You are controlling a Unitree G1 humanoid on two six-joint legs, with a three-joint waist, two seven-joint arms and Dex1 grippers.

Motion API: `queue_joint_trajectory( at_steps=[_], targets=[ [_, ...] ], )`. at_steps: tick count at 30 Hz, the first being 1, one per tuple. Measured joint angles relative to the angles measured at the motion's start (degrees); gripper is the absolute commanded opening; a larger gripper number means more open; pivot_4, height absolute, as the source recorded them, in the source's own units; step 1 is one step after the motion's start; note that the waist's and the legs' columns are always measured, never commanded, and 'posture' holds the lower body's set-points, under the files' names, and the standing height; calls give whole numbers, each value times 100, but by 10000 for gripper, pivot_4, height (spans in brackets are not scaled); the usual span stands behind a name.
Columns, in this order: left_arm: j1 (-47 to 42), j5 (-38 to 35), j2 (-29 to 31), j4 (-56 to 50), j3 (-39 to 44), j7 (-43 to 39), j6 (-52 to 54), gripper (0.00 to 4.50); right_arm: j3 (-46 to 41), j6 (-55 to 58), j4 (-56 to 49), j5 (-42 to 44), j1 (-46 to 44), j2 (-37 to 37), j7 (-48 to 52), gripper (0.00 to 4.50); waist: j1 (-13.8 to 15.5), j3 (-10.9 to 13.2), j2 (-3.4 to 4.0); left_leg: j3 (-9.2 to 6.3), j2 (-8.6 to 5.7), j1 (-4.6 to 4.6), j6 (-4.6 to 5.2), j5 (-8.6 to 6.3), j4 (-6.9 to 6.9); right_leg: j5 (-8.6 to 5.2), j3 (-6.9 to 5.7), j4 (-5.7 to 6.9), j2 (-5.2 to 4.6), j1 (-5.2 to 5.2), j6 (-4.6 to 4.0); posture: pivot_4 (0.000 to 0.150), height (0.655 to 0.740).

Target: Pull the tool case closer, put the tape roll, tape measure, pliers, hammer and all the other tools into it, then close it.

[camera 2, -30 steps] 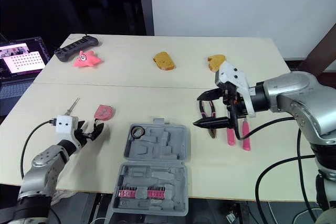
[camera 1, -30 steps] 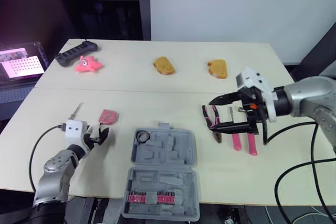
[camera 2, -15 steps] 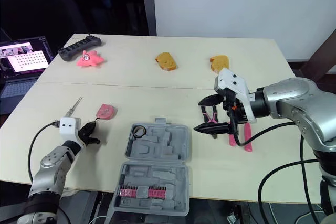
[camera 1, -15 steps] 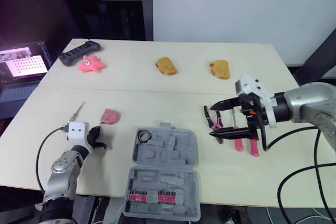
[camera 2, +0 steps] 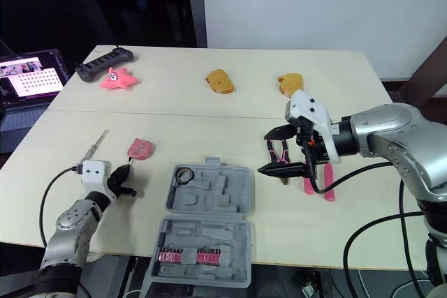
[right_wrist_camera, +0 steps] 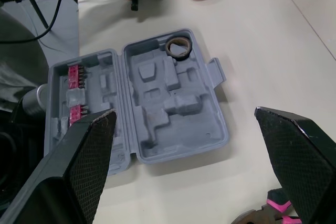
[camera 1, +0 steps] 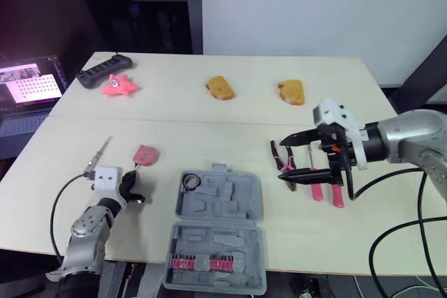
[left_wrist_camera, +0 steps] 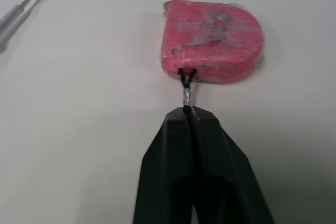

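Tool case (camera 1: 218, 204): open at the front edge of the table (camera 1: 209, 127); the tape roll (camera 1: 190, 182) already sits in its far-left pocket.
Left gripper (left_wrist_camera: 187, 112): fingers pressed together on the thin strap (left_wrist_camera: 186, 88) of the tape measure (left_wrist_camera: 211, 42), which lies on the table left of the case.
Right gripper (camera 1: 281, 159): fingers spread wide, holding nothing, poised over the pliers (camera 1: 278, 150) right of the case.
Second pink-handled tool (camera 1: 337, 195): just beside the pliers.
Risk, left: the strap is a slender hold, so it may slip free, or the body may swing and miss its recess.
Risk, right: so wide a closure may catch both tools or shove one aside.
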Motion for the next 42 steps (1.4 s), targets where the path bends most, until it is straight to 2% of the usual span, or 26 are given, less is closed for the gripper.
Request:
queue_joint_trajectory(
  at_steps=[2, 11, 26, 29, 32, 42],
  targets=[
    [79, 10, -78, -131, -62, 34, 29, 23971, 23, 22, 21, -1, -44, -66, 56, 45000, -1, 0, 0, 0, 1, 1, 0, 0, -1, 0, 0, 0, 2, -1, 0, 1500, 7400],
    [-21, -81, -189, -188, -75, 242, 170, 23971, 43, 34, 46, -1, -106, -109, 153, 45000, 2, -1, 2, 0, 0, 2, 0, 0, -1, 0, 0, 0, 3, -1, -1, 1500, 7400],
    [-680, -115, -213, 482, 24, 344, 109, 23971, 41, 36, 43, -2, -105, -109, 117, 45000, 11, -1, 2, 0, 0, 2, 0, 0, 0, 0, -1, 0, 3, 0, 0, 1500, 7400],
    [-711, -128, -213, 544, 70, 358, 97, 15437, 41, 35, 43, -6, -105, -108, 91, 45000, 7, -1, 2, 0, 0, 2, 0, 0, 0, 0, -1, 0, 3, -1, 0, 1500, 7400],
    [-714, -140, -211, 584, 159, 369, 94, 1400, 41, 31, 44, -12, -105, -102, 81, 45000, 6, -1, 2, 0, 0, 0, 0, 0, 0, 0, 0, 0, 2, 0, 0, 1500, 7400],
    [-268, -250, -204, 44, 130, 199, 290, 579, 85, -51, 44, -16, -102, 76, 30, 45000, -12, -1, 1, 0, 1, -1, 0, 0, -4, 0, 0, -2, 3, -4, 0, 1500, 7400]
  ],
)
